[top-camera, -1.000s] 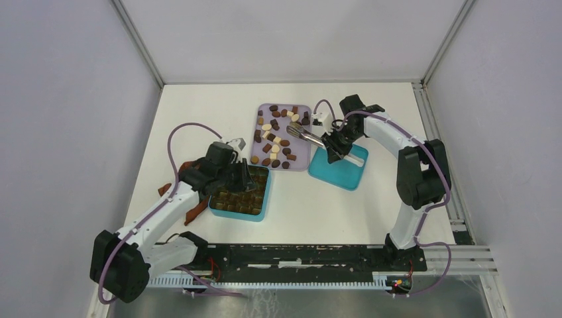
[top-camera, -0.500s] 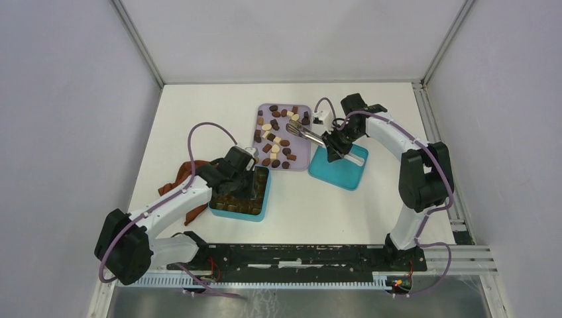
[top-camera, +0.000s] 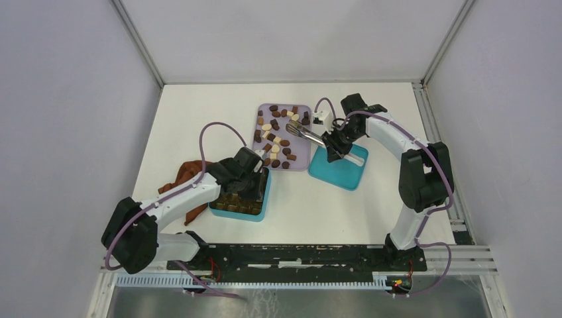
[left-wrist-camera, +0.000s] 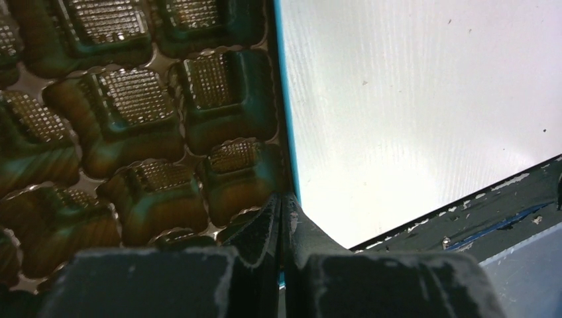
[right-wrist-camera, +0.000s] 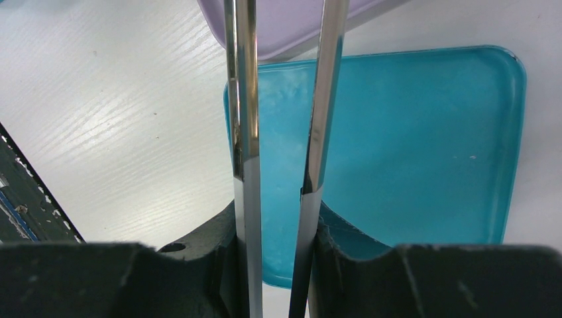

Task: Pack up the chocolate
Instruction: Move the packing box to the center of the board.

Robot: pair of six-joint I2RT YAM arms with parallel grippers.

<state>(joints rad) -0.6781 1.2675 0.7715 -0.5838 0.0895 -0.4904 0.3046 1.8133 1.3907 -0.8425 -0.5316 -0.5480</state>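
Many small dark, mid-brown and cream chocolate pieces (top-camera: 274,140) lie on a lilac tray (top-camera: 301,151). The teal box (top-camera: 238,215) with its brown gridded insert (left-wrist-camera: 126,99) stands in front of the tray; the cells I see are empty. My left gripper (top-camera: 260,177) (left-wrist-camera: 283,199) is shut just above the box's right wall (left-wrist-camera: 281,99). My right gripper (top-camera: 333,146) (right-wrist-camera: 277,211) is shut on metal tongs (top-camera: 306,135) (right-wrist-camera: 242,99), whose tips reach over the tray's right side. The tongs' tips are out of the right wrist view.
A teal lid (top-camera: 344,173) (right-wrist-camera: 411,146) lies flat under the right gripper, right of the tray. A reddish-brown cloth (top-camera: 189,173) lies left of the box, partly under the left arm.
My left gripper has moved a little towards the teal box's right wall and uncovered more of the cloth. The right arm and tongs have barely moved.
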